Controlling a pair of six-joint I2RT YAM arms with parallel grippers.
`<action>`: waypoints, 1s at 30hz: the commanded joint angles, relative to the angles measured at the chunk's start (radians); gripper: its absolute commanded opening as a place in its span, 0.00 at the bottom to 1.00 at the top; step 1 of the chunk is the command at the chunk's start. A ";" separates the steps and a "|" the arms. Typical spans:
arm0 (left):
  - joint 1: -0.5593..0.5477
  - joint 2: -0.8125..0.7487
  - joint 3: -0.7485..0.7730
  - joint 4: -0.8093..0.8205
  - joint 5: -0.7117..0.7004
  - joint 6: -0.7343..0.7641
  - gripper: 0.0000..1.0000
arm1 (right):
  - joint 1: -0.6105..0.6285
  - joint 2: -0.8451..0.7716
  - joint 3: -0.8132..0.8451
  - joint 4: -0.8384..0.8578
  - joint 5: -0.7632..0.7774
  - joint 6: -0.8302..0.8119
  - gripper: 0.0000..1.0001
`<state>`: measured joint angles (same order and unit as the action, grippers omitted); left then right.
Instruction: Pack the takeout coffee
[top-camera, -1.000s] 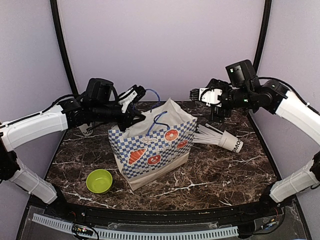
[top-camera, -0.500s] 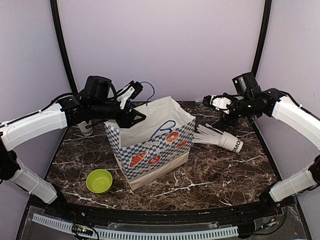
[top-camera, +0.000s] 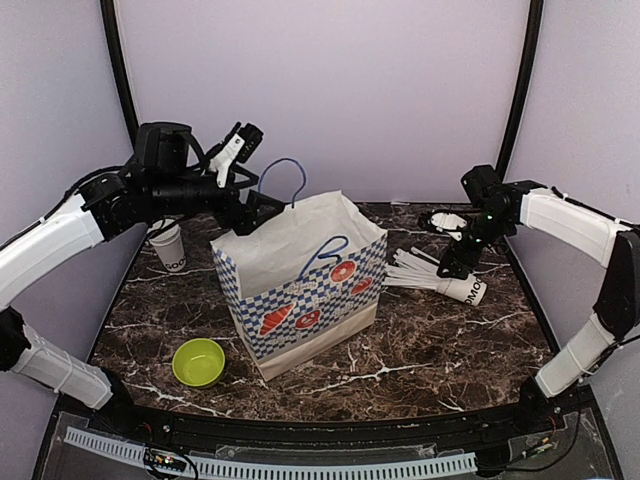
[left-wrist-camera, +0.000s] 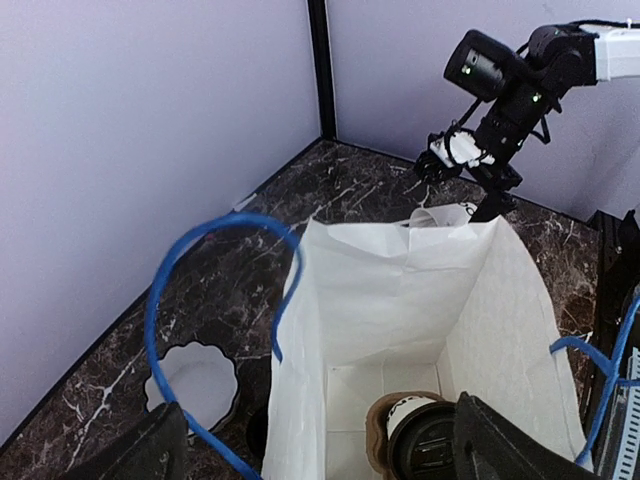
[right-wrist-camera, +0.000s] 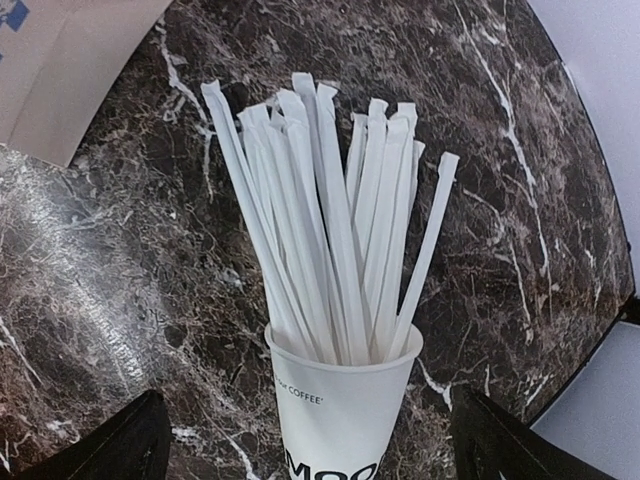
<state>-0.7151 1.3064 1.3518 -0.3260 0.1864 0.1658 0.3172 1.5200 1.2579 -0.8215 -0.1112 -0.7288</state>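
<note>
One takeout coffee (left-wrist-camera: 428, 445), a white cup with a black lid, stands on the floor of the open checkered paper bag (top-camera: 300, 290). A second white lettered cup (top-camera: 169, 247) stands on the table at the back left, its top hidden behind my left arm. My left gripper (top-camera: 248, 180) hovers open above the bag's left rear rim, beside the raised blue handle (left-wrist-camera: 200, 300), holding nothing. In its wrist view the left gripper (left-wrist-camera: 325, 450) looks down into the bag. My right gripper (top-camera: 452, 262) is open just above the cup of straws, not touching it.
The white cup of straws (right-wrist-camera: 340, 400) lies on its side right of the bag, straws pointing at the bag. A lime green bowl (top-camera: 198, 361) sits at the front left. A white scalloped bowl (left-wrist-camera: 195, 382) lies behind the bag near the left wall.
My left gripper has opened and lifted up and back to the left, away from the bag mouth. My right gripper has swung right and down over the straw cup.
</note>
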 joint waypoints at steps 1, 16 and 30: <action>0.002 -0.055 0.087 -0.044 0.019 -0.041 0.95 | -0.027 0.017 -0.014 0.014 0.021 0.061 0.99; 0.003 -0.083 0.153 -0.062 0.077 -0.077 0.94 | -0.020 0.331 0.362 -0.140 0.013 0.196 0.96; 0.002 -0.082 0.126 -0.064 0.086 -0.081 0.94 | 0.038 0.428 0.445 -0.238 0.022 0.133 0.99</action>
<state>-0.7155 1.2419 1.4738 -0.3912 0.2504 0.0925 0.3202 1.9083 1.6531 -1.0386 -0.1108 -0.5598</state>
